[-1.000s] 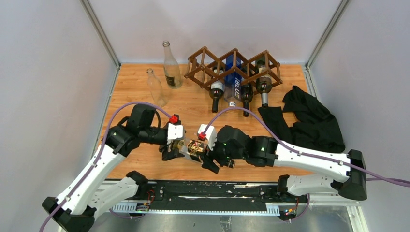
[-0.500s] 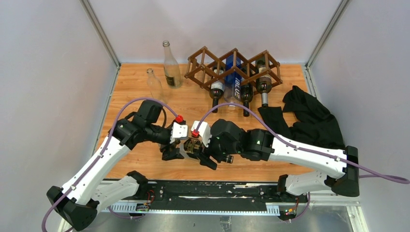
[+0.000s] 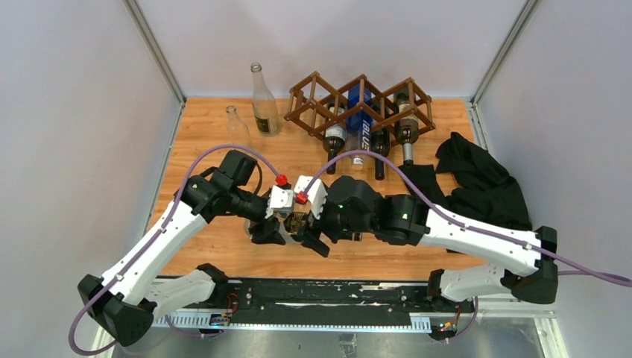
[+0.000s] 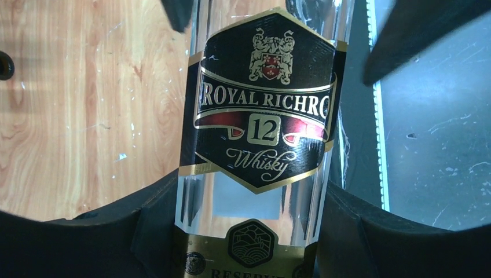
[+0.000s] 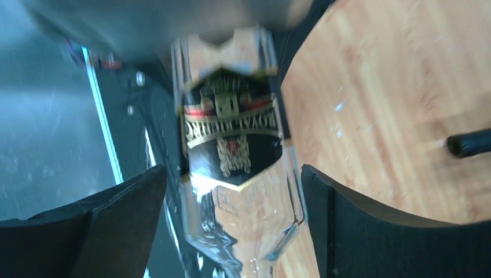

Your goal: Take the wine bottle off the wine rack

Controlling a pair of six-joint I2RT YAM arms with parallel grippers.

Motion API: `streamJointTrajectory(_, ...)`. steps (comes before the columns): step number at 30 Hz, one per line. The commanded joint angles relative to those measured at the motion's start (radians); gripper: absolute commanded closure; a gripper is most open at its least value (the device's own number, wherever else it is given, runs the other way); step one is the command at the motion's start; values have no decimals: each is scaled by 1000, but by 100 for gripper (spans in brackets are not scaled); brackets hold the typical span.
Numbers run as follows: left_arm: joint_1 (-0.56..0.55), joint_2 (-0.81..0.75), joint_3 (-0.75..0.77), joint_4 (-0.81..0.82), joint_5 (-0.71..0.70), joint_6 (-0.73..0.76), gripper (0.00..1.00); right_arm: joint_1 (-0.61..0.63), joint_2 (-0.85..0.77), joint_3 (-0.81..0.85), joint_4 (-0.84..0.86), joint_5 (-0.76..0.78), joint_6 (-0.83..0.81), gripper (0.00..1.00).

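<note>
A pale wooden table (image 3: pixel 298 153) sits inside a grey-walled booth, seen from above. Nearest the viewer, well in front of the wine rack (image 3: pixel 382 110), the 2 arms meet over the table's front half.

Between them is a clear whisky bottle (image 3: pixel 296 222) with a black and gold label, off the rack and held in the air. The left gripper (image 3: pixel 270 233) is closed onto it. In its wrist view, both fingers (image 4: pixel 145 231) press the glass just below the label. The right gripper (image 3: pixel 313 240) straddles the other end. Its fingers (image 5: pixel 124 214) sit close against both sides, but that blurred view does not show whether they press.

Further back, a black cloth (image 3: pixel 481 186) lies in front of the rack's right end. In the rack itself lie 4 bottles (image 3: pixel 334 138), necks pointing toward the arms. Just left of the rack stand 2 clear bottles (image 3: pixel 264 101).

This looks like a handover, and the risk lies there. If 1 gripper lets go before the other is firm, the smooth glass could slip and strike the table below. If both pull at once, the bottle could twist loose.
</note>
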Motion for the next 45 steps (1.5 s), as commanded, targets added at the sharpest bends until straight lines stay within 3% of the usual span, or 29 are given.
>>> streamJointTrajectory(1, -3, 8, 46, 102, -7, -100, 100, 0, -94, 44, 228, 97, 36, 10)
streamJointTrajectory(3, -2, -11, 36, 176, -8, -174, 100, 0, -126, 38, 240, 152, 47, 9)
streamJointTrajectory(10, -1, -119, -61, 675, -62, -677, 100, -2, -280, -2, 295, 262, 93, 7)
streamJointTrajectory(18, -1, -119, -16, 861, -76, -951, 100, -3, -456, -162, 399, 260, 206, 6)
streamJointTrajectory(24, 1, -120, 41, 926, -18, -1040, 100, -4, -483, -259, 475, 304, 264, 5)
streamJointTrajectory(30, 0, -136, 74, 949, 15, -1098, 100, -43, -422, -250, 522, 296, 303, 5)
streamJointTrajectory(37, 0, -158, 61, 979, 126, -1181, 100, -192, -388, -271, 745, 30, 411, 5)
streamJointTrajectory(41, 0, -162, 60, 1000, 165, -1219, 100, -203, -349, -263, 861, -78, 435, 5)
streamJointTrajectory(43, 0, -162, 57, 1016, 169, -1233, 100, -203, -319, -235, 870, -103, 443, 8)
streamJointTrajectory(45, 0, -162, 54, 1029, 168, -1245, 100, -203, -280, -214, 889, -129, 454, 17)
